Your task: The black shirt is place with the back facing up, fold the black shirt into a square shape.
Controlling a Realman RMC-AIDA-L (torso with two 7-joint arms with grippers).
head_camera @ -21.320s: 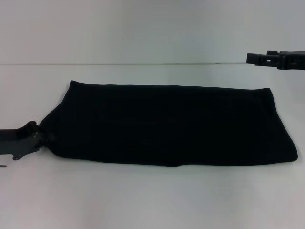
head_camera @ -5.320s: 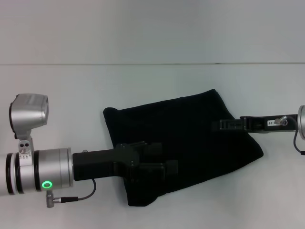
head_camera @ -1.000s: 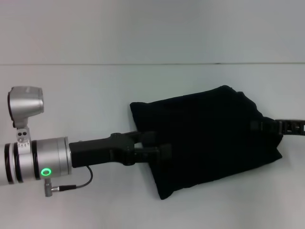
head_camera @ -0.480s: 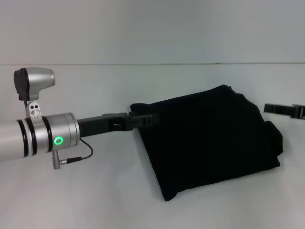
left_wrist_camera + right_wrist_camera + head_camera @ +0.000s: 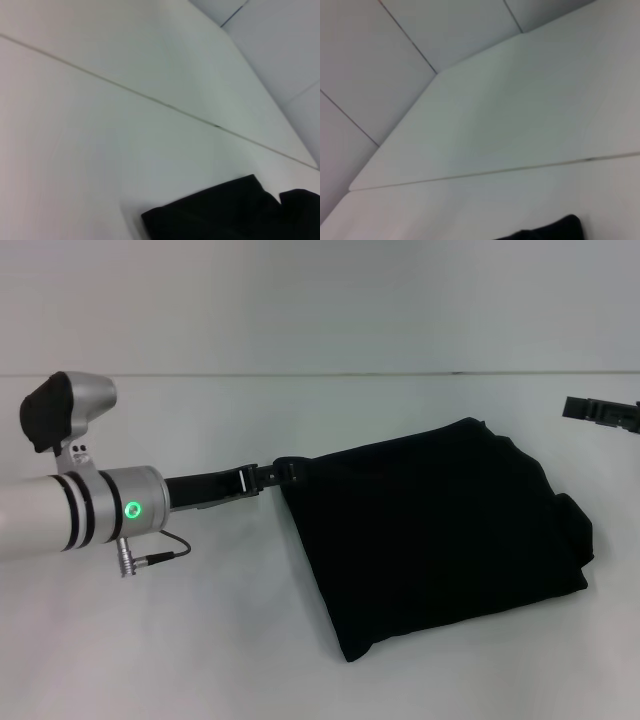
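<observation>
The black shirt (image 5: 440, 540) lies folded into a rough, slightly skewed square on the white table, right of the middle. My left gripper (image 5: 283, 472) reaches in from the left, seen side-on, its tip at the shirt's far left corner. I cannot tell if it touches the cloth. My right gripper (image 5: 578, 407) hangs at the far right edge, beyond the shirt and apart from it. A corner of the black shirt (image 5: 225, 215) shows in the left wrist view. Only a small tip of the black shirt (image 5: 557, 229) shows in the right wrist view.
The white table (image 5: 200, 640) stretches bare to the left and in front of the shirt. Its back edge (image 5: 320, 373) meets a plain pale wall. My left arm's silver wrist (image 5: 90, 510) with a green light hangs over the table's left part.
My left gripper has pulled back off the shirt and now sits at its far left corner. The right gripper has moved away toward the back right. The shirt has stayed put for the last half second.
</observation>
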